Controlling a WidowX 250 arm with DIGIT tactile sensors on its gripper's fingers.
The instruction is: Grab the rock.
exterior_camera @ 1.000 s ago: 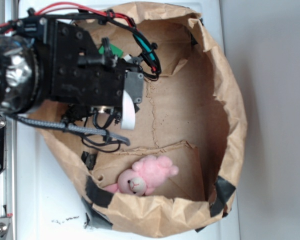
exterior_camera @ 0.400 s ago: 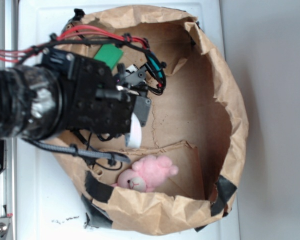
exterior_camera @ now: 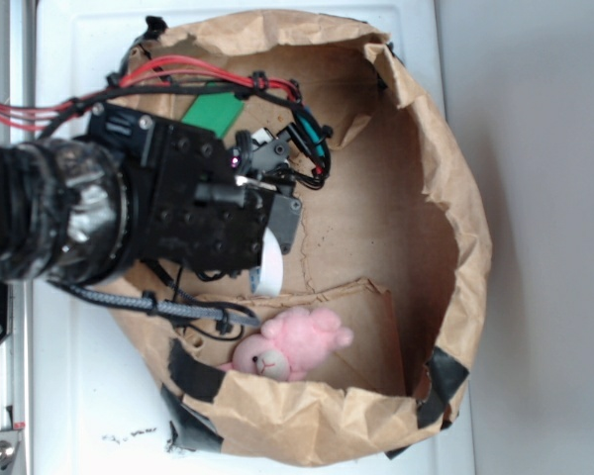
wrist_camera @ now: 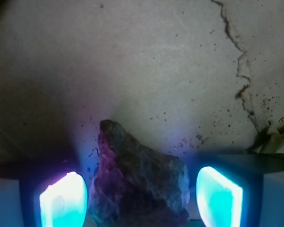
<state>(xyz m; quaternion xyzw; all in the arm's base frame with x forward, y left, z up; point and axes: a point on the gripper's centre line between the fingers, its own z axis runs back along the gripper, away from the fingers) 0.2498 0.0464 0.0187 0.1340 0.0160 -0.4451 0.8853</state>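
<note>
The rock (wrist_camera: 141, 182) is straddled by the released pincer (wrist_camera: 141, 196), pads apart either side, so closing is probably needed next

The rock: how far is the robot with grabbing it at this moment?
Done: the open gripper is placed around the rock, one lit finger on each side. In hand: the close-up shows gaps between pads and stone, so no grip yet. Left: closing and lifting it off the paper bag.
</note>
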